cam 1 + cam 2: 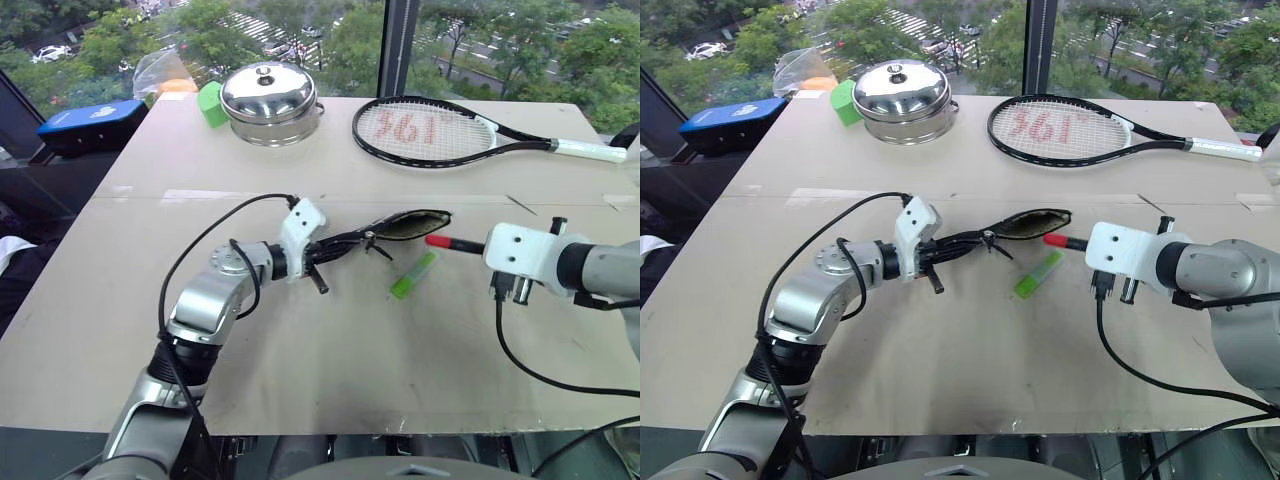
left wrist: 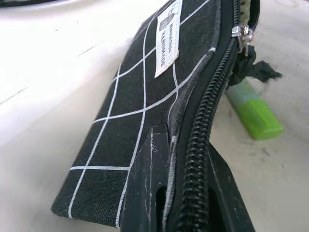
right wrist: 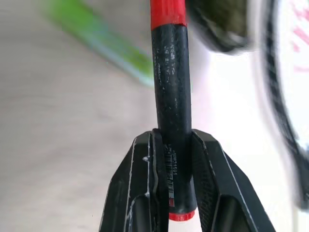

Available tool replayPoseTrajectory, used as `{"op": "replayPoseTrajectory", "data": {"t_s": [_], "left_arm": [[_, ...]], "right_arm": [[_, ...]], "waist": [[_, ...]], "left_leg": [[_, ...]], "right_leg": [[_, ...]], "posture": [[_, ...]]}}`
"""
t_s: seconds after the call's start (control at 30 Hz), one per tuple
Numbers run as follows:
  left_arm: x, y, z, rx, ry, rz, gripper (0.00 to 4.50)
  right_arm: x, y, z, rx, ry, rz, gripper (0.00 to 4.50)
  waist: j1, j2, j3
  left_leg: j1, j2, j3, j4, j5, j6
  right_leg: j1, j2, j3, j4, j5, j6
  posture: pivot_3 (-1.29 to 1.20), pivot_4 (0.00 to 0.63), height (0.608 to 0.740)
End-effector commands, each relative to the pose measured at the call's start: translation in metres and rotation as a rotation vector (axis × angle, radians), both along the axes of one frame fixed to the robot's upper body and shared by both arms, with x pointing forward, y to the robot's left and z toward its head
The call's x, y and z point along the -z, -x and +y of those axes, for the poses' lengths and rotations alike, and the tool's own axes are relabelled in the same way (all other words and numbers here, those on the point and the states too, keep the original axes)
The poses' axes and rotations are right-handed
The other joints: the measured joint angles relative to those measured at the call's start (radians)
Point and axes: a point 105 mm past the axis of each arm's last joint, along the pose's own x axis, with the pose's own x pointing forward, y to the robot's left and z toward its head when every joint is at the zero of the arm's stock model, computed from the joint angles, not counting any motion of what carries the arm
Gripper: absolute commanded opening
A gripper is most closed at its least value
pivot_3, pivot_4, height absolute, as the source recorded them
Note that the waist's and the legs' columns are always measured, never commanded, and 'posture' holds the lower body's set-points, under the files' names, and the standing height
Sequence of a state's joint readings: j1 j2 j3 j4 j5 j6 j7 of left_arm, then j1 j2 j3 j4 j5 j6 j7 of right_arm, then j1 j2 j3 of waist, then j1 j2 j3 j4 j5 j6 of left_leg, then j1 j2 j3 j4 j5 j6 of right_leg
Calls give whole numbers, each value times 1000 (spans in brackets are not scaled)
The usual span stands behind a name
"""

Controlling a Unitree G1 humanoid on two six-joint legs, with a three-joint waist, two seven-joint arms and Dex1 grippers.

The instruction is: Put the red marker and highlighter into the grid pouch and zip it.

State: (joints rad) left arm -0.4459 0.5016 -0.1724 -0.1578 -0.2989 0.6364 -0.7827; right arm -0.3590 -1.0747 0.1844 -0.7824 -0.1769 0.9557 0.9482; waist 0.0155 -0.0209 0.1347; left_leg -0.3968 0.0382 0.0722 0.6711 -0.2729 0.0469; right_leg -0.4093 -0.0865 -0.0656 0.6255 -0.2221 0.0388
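Left pincer (image 2: 186, 193) clamps grid pouch (image 2: 145, 111) | right pincer (image 3: 171, 169) grips red marker (image 3: 170, 82)

The grid pouch (image 1: 395, 228), black with thin white lines and a small white label, stands on edge with its mouth gaping. The red marker (image 1: 452, 243) points its red cap at that mouth. The green highlighter (image 1: 413, 274) lies just beside the pouch.
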Motion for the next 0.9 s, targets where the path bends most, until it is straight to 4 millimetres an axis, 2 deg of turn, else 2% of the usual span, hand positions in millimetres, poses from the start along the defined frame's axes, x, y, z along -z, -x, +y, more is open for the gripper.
{"op": "replayPoseTrajectory", "data": {"t_s": [0.03,0.17,0.43,0.5,0.57,0.67,0.7,0.8,0.9], "left_arm": [[-9,-1,-8,23,-14,-77,0],[-8,0,-17,25,-21,-107,0],[-13,3,-39,31,-26,-172,0],[-12,2,-40,22,-28,-171,0],[-12,1,-39,7,-30,-165,0],[-8,-2,-30,-31,-23,-133,0],[-7,-2,-27,-42,-23,-123,0],[-4,-3,-17,-64,-9,-84,0],[-4,-5,-6,-79,-11,-61,0]], "right_arm": [[-12,-16,1,52,56,-97,203],[-12,-28,14,13,122,-111,203],[5,-57,65,-137,230,-131,203],[6,-66,81,-156,183,-134,203],[7,-67,89,-176,131,-114,1226],[-3,-68,88,-145,44,-127,2522],[-5,-64,88,-133,-20,-95,3279],[-12,-39,86,-152,-266,56,3404],[-16,-16,75,-260,-342,144,3404]], "waist": [[-1,0,0],[-1,0,0],[-3,0,0],[-4,0,0],[-2,0,0],[1,0,0],[1,0,0],[-1,0,0],[0,0,0]], "left_leg": [[0,0,0,0,0,0],[-1,0,0,-1,0,0],[-1,-1,0,0,0,0],[-1,-2,1,0,0,0],[-1,-1,1,0,0,0],[-1,-1,-1,0,1,-1],[-2,-1,-1,0,1,-1],[-2,-1,-1,0,0,-1],[-1,-1,-2,0,0,0]], "right_leg": [[0,0,0,0,0,0],[-1,1,0,0,0,0],[0,2,0,-1,2,4],[0,3,0,0,2,4],[0,3,0,0,2,4],[0,3,-1,0,2,4],[0,3,-1,0,2,5],[0,3,-2,0,3,5],[1,3,-2,0,3,5]], "posture": [[0,150,740],[0,150,740],[0,150,740],[0,150,740],[0,150,740],[0,150,740],[0,150,740],[0,150,740],[0,150,740]]}}
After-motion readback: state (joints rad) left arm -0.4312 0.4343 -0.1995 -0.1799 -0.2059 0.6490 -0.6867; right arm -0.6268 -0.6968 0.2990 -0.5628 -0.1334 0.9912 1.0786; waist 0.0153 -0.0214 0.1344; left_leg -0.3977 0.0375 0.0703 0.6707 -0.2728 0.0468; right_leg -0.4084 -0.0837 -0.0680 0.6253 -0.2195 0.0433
